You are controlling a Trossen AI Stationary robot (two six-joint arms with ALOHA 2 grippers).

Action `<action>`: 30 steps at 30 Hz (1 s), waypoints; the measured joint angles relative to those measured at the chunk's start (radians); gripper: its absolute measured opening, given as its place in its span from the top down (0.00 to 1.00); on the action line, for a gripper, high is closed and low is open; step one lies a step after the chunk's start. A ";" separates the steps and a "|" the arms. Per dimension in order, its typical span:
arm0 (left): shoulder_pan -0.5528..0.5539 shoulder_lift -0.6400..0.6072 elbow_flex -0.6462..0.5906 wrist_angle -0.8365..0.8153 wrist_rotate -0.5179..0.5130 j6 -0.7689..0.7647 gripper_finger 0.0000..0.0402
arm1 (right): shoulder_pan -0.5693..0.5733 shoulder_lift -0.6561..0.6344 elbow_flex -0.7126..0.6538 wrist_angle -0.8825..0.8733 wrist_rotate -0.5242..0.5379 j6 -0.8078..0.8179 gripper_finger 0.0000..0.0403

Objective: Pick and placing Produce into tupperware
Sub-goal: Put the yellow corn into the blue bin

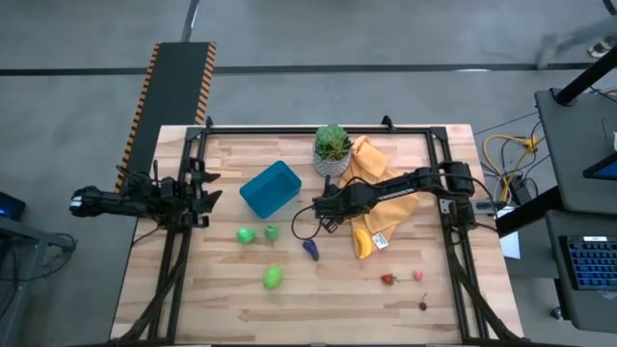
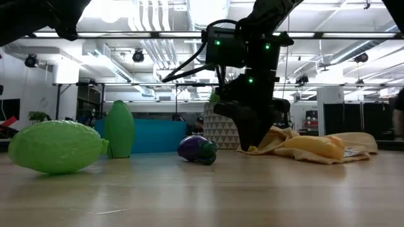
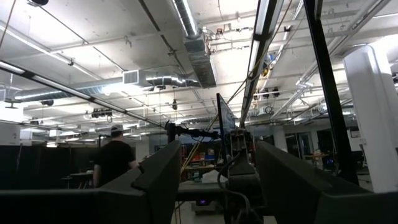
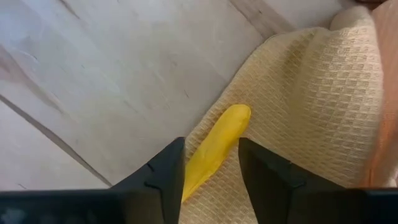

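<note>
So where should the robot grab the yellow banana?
Probably around its middle, coming straight down from above. The banana is long and thin and lies flat on the yellow cloth, so fingers on either long side fit best. The right gripper hangs open, straddling another slim yellow item that way. The left gripper waits at the table's edge.

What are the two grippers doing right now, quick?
Left gripper: open, holding nothing, parked at the table's left edge.
Right gripper: open around another slim yellow item on the yellow cloth, not yet closed.
</note>
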 joint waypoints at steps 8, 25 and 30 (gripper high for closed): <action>0.000 0.000 0.000 0.000 0.000 0.000 0.52 | 0.000 0.000 -0.009 0.018 -0.018 -0.018 0.74; 0.000 0.001 0.000 0.000 0.000 0.000 0.52 | 0.000 0.000 -0.025 0.035 -0.018 -0.036 0.86; 0.000 0.001 0.000 0.000 0.000 0.000 0.52 | 0.000 0.000 -0.025 0.040 -0.018 -0.048 0.91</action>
